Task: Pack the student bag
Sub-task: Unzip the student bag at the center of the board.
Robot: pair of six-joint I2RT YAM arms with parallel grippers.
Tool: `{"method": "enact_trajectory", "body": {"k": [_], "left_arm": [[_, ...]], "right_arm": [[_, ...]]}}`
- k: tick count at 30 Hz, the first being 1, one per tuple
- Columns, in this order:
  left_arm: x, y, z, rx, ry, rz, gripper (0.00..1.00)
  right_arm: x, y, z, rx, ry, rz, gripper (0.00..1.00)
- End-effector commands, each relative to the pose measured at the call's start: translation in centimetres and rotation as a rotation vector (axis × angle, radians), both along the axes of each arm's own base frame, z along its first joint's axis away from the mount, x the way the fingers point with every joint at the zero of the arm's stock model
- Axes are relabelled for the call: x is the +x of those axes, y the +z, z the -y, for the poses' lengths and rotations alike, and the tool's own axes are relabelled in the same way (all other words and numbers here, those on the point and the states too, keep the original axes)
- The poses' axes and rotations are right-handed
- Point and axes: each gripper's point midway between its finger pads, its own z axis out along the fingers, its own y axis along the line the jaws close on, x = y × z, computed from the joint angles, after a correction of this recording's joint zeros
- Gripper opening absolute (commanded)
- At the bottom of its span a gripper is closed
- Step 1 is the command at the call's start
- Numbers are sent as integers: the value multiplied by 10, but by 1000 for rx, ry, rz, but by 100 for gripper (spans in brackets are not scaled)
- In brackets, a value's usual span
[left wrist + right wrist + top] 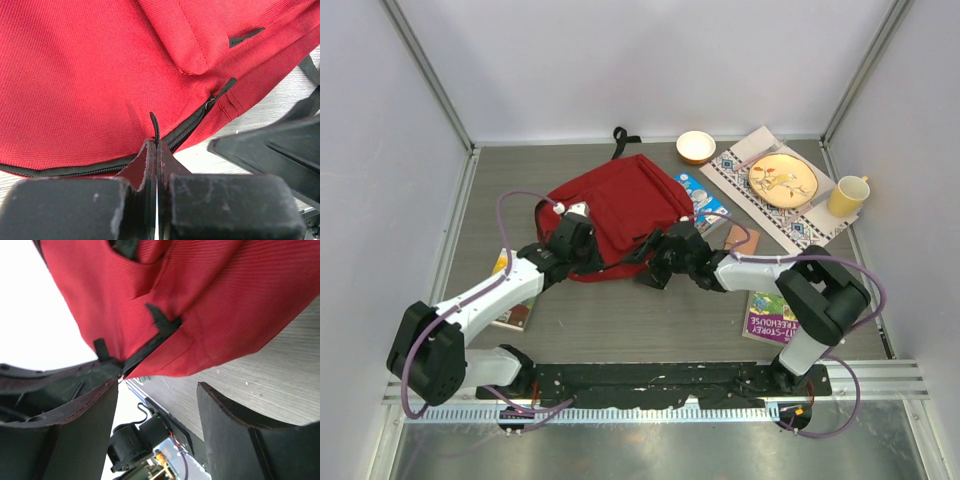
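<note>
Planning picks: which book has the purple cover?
The Treehouse book, lowest on the right in the top view; no other book's cover is purple.

My right pincer (159, 389) gapes wide below the red bag (210, 295), one finger by its dark zipper (147, 347), grey worktop (270, 375) alongside.

A grey wood-grain desk (620, 320) carries a red backpack (620, 205) at centre. A small bowl (695, 147), a patterned placemat (732, 170) and a yellow mug (847, 196) sit at upper right. A blue book (703, 200) lies just beside the backpack's right side, a second book (770, 318) at lower right, and a third book (516, 314) at lower left.
</note>
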Motion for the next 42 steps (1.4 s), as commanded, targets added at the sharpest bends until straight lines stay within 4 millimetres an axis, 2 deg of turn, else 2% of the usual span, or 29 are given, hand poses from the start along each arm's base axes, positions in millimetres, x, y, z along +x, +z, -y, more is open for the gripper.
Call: {"method": "enact_trajectory", "body": {"k": [1,3,9,11,12,13,14,15,16,23,24,27,28,30,32,33,38,39,40,42], "left_arm": [[7,29,13,-61,-21,80,0],[6,32,14,-65,-22,87,0],[2,34,18,-65,-52,95,0],[0,33,19,-64,-63,95,0],[0,34,19,-65,-67,97,0],[-1,33,18,-63,-67,97,0],[-1,34,18,-64,-66,98,0],[0,34,17,-61,-60,100,0],[-2,32,15,-54,-56,100,0],[-4,28,-18,72,38,104,0],[-8,26,-25,99,45,94,0],[-12,23,-39,152,72,96,0],[-12,23,-42,164,82,98,0],[-16,22,-48,179,88,93,0],[-20,20,-51,184,87,89,0],[-21,23,-51,176,85,99,0],[-26,26,-51,156,69,112,0],[-26,27,-50,154,64,112,0],[-28,29,-50,146,60,117,0],[-30,29,-48,133,45,119,0]], "right_arm": [[17,22,-22,113,-49,-19,69],[24,15,-19,93,-91,-20,69],[42,11,-23,83,-152,-12,67],[47,10,-30,103,-153,-20,60],[48,10,-32,109,-149,-17,50],[50,10,-34,117,-146,-12,25],[51,11,-34,119,-143,-2,17],[51,12,-34,113,-140,8,3],[53,12,-32,100,-139,22,1],[59,14,-4,-160,-77,192,1],[62,21,-1,-179,-80,224,1],[60,25,9,-252,-38,301,1],[65,28,17,-304,-39,350,1],[71,36,21,-342,-24,398,1],[76,33,33,-407,12,419,1],[80,42,29,-401,35,439,1],[104,65,37,-465,76,522,1],[111,74,39,-462,64,537,1],[111,74,35,-432,99,530,1],[124,84,41,-410,98,541,1]]}}
